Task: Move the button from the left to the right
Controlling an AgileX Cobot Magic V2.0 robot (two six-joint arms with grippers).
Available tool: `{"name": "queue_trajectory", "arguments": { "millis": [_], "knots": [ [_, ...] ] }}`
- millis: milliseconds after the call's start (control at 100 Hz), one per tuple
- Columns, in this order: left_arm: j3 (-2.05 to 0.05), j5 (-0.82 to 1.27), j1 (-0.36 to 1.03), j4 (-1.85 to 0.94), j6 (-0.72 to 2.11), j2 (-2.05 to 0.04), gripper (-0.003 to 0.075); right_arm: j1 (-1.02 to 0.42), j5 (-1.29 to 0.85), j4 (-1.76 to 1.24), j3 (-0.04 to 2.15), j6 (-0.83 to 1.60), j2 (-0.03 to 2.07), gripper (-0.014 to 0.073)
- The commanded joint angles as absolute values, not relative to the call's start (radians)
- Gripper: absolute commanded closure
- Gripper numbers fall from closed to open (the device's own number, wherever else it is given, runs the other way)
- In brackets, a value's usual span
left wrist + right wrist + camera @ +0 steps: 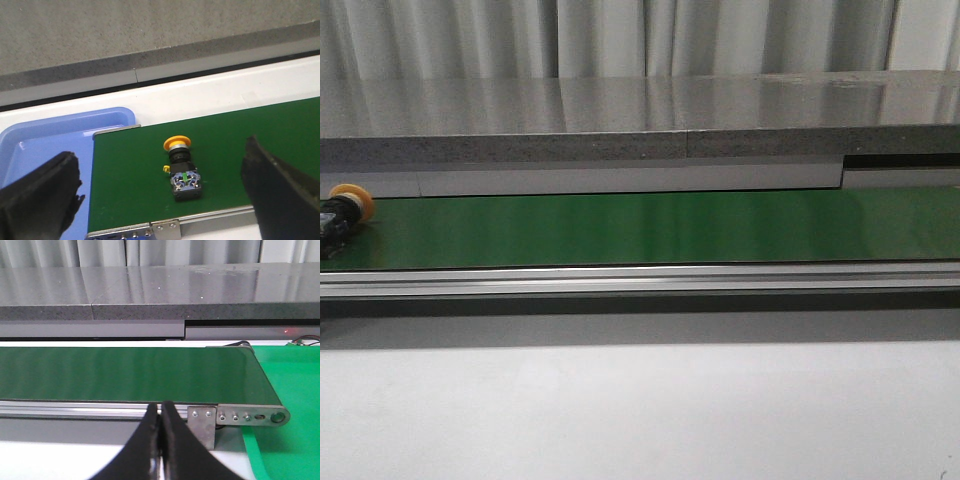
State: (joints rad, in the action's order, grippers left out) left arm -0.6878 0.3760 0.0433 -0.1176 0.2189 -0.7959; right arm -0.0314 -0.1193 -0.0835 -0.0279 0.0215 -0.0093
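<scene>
Left end effector (165, 200) fingers spread wide, empty, hovering near the button (181, 167); right end effector (160, 440) fingers pressed together, empty. Button lies tipped on green belt (225, 150), frame centre; lower straight, clamp black body, not cap.

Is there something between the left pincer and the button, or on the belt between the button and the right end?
Nothing visible. The button lies on its side on the green belt, between the open left pincer fingers, untouched. The belt towards the right looks bare.

Button (344, 203) at green belt's (650, 228) left end
</scene>
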Motion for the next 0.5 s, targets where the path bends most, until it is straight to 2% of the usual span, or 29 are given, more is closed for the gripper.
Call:
{"name": "queue_trajectory", "arguments": {
  "millis": [0, 290, 490],
  "knots": [
    [-0.630, 0.249, 0.052, -0.131, 0.217, -0.683, 0.0090, -0.031, -0.035, -0.074, -0.009, 0.025, -0.022, 0.0660],
    [-0.401, 0.202, 0.052, -0.131, 0.217, -0.371, 0.0090, -0.031, -0.035, -0.074, -0.009, 0.025, -0.022, 0.0660],
    [-0.306, 0.176, 0.052, -0.131, 0.217, -0.288, 0.0090, -0.031, -0.035, -0.074, -0.009, 0.025, -0.022, 0.0660]
  ]
}}
